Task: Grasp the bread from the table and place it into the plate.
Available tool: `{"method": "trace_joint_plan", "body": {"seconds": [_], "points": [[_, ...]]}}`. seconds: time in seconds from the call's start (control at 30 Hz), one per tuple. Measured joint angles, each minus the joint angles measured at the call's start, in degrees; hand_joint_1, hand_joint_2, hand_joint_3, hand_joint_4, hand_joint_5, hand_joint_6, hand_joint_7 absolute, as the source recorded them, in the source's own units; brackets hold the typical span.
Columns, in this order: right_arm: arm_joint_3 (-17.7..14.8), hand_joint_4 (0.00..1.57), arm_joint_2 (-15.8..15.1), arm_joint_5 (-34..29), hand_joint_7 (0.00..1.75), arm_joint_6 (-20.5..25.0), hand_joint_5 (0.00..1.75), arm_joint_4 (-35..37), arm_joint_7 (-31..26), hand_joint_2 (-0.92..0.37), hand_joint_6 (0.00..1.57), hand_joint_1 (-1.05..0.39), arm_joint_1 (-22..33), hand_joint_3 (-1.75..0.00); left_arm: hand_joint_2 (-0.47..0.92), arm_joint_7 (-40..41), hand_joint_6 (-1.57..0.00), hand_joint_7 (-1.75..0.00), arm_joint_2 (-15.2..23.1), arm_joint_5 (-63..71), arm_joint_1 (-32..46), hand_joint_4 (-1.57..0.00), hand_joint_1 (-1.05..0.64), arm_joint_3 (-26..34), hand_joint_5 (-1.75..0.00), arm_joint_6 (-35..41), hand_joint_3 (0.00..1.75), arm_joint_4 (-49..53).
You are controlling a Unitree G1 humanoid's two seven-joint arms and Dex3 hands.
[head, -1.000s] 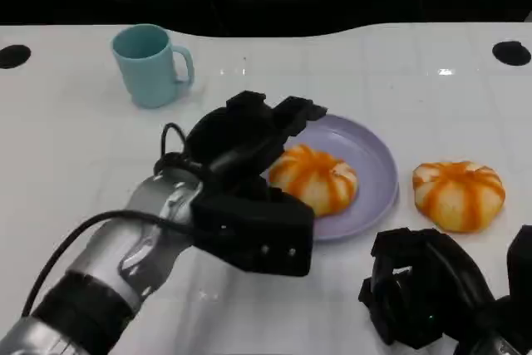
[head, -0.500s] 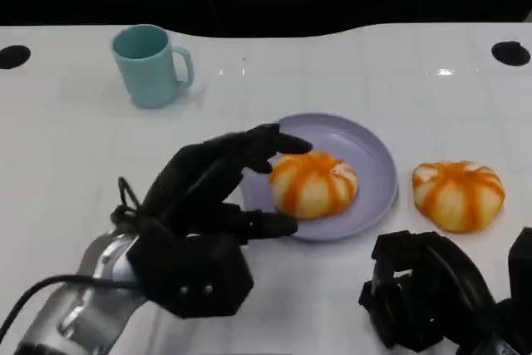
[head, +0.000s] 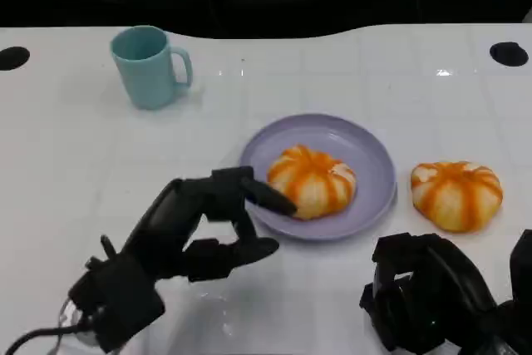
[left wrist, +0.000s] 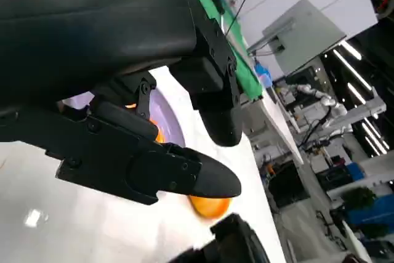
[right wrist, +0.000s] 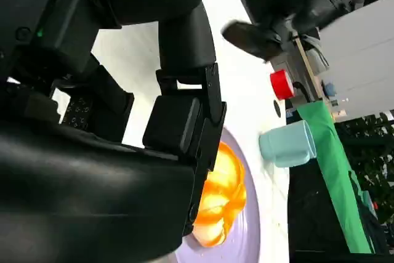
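Left hand (head: 195, 230) hung empty, fingers closing, at 7 o'clock of plate (head: 376, 174) holding bread (head: 313, 180); best cleared low, avoiding the rim.

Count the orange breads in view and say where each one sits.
2. One bread lies on the purple plate; the other bread sits on the white table, right of the plate.

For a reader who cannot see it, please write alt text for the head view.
An orange-striped round bread lies on a lilac round plate on a white table, and a second similar bread sits on the table beside the plate. The black left hand hovers partly open by the plate; the black right hand is near the lower edge. A teal mug stands behind.
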Motion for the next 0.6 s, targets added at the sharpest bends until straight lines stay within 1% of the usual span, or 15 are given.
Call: {"method": "trace_joint_plan", "body": {"seconds": [0.1,0.17,0.2,0.3,0.37,0.43,0.6], "points": [[0.04,1.48,0.0,0.0,0.99,-0.01,1.42,-0.03,0.34,-0.02,1.57,-1.05,0.07,-1.44,0.92,-2.81,-0.85,-1.32,-0.8,-3.11,1.35,-0.91,-0.82,0.87,-1.72,0.85,0.28,-0.18],[0.03,1.49,0.0,0.0,0.99,-0.03,1.42,-0.04,0.44,-0.03,1.57,-1.05,0.09,-1.44,0.92,-4.13,-0.82,-1.43,-1.3,-4.69,2.77,-0.92,-0.81,1.3,-1.74,2.52,0.28,-0.91],[0.03,1.49,0.01,0.01,0.98,-0.09,1.41,-0.04,0.53,-0.04,1.57,-1.05,0.1,-1.43,0.92,-4.44,-0.8,-1.53,-1.72,-5.37,3.64,-0.94,-0.8,1.53,-1.74,3.47,0.3,-1.56],[0.01,1.5,0.02,0.04,0.98,-0.34,1.41,-0.04,0.76,-0.03,1.57,-1.05,0.14,-1.42,0.92,-5.86,-0.77,-1.67,-3.27,-8.21,5.86,-0.96,-0.8,2.1,-1.75,5.98,0.32,-3.2],[-0.04,1.51,0.03,0.37,0.99,-0.21,1.4,-0.06,0.76,-0.03,1.57,-1.05,0.21,-1.42,0.92,-7.5,-0.76,-1.7,-4.0,-10.48,7.21,-0.96,-0.79,2.3,-1.75,8.05,0.34,-4.35],[-0.03,1.52,0.05,0.57,0.99,0.01,1.4,-0.16,0.73,-0.03,1.57,-1.05,0.32,-1.42,0.92,-9.21,-0.76,-1.68,-4.44,-12.2,8.61,-0.95,-0.78,2.58,-1.75,9.65,0.33,-4.99],[0.0,1.52,0.03,0.55,1.01,-0.01,1.4,-0.68,0.64,-0.04,1.57,-1.05,0.42,-1.43,0.92,-11.93,-0.83,-1.61,-5.43,-14.67,11.58,-0.97,-0.77,3.45,-1.75,13.09,0.28,-6.3]]}}
